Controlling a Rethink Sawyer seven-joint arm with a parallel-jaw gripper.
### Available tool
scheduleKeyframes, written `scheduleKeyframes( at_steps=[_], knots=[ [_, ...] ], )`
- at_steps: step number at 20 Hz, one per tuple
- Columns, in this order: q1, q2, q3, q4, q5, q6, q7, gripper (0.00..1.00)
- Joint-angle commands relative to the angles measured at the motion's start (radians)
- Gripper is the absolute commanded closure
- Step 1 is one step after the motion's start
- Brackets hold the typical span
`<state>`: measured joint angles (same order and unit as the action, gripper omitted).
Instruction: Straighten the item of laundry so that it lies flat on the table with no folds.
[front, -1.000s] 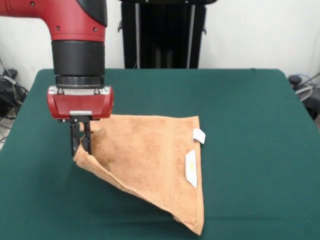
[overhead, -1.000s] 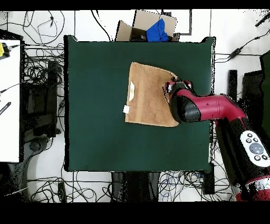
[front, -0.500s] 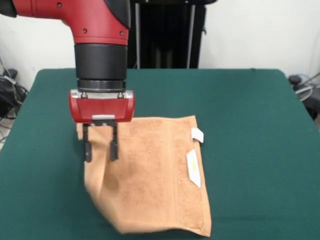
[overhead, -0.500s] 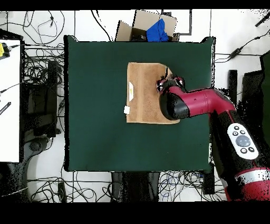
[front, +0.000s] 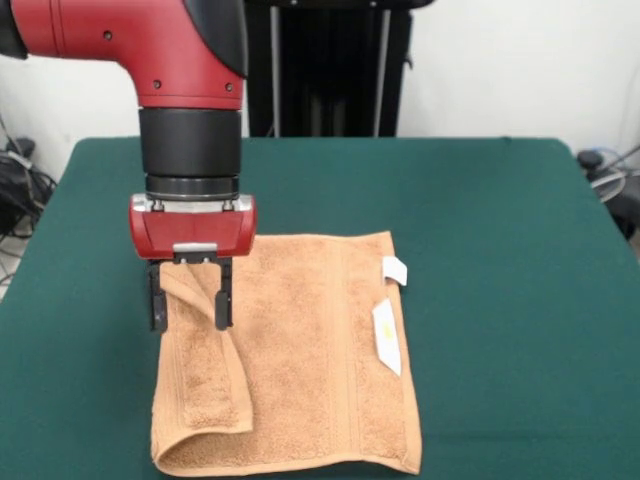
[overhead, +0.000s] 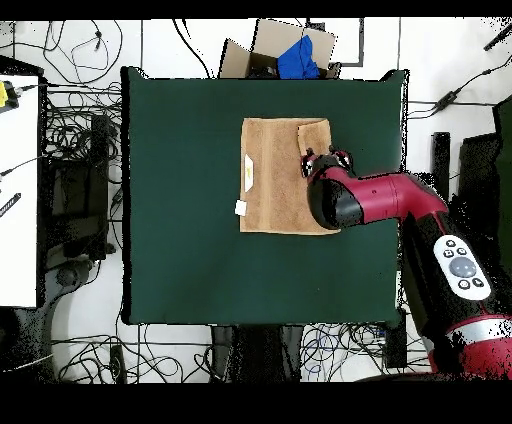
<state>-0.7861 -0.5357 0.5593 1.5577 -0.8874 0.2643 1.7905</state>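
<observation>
**Towel mostly flat, one folded strip left along its edge**

The towel (front: 300, 350) is lying near the middle of the green table (front: 500, 250), slightly toward the camera's side in the front view, and most of it is resting flat against the felt. Its woven band and the two small white tags (front: 385, 335) are showing face up along the right-hand edge in that view, and that side is looking smooth. The opposite edge is not finished: a narrow strip of cloth (front: 205, 370) is lying doubled over on top of the towel, running from just under the gripper toward the near corner, where the hem is curling up a little. The overhead view is showing the same flap as a paler rectangle (overhead: 314, 135) at the towel's corner beside the arm.

The gripper (front: 190, 298) is hanging directly over the upper end of that fold, with its jaws spread apart; the folded cloth seen between the two fingers (front: 223, 305) is lying below them on the table, and they are not pinching it as far as the front view shows. The red arm (overhead: 400, 200) is reaching in from the table's side in the overhead view.

By this reading the task is well along but not complete: the bulk of the towel is lying spread out, while the folded strip is waiting to be turned back outward and the near corner pressed flat.
</observation>
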Motion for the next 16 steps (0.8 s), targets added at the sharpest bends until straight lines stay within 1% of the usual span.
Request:
scheduleKeyframes(
  at_steps=[1, 4, 8, 16],
  knots=[
    [0.048, -0.011, -0.082, -0.018, -0.097, -0.044, -0.006, 0.00],
    [0.028, -0.019, -0.066, -0.005, -0.084, -0.036, -0.029, 0.00],
    [0.017, -0.026, -0.058, 0.016, -0.063, -0.017, -0.031, 0.00],
    [0.019, -0.025, -0.063, 0.081, -0.006, 0.003, 0.031, 0.00]
  ],
)
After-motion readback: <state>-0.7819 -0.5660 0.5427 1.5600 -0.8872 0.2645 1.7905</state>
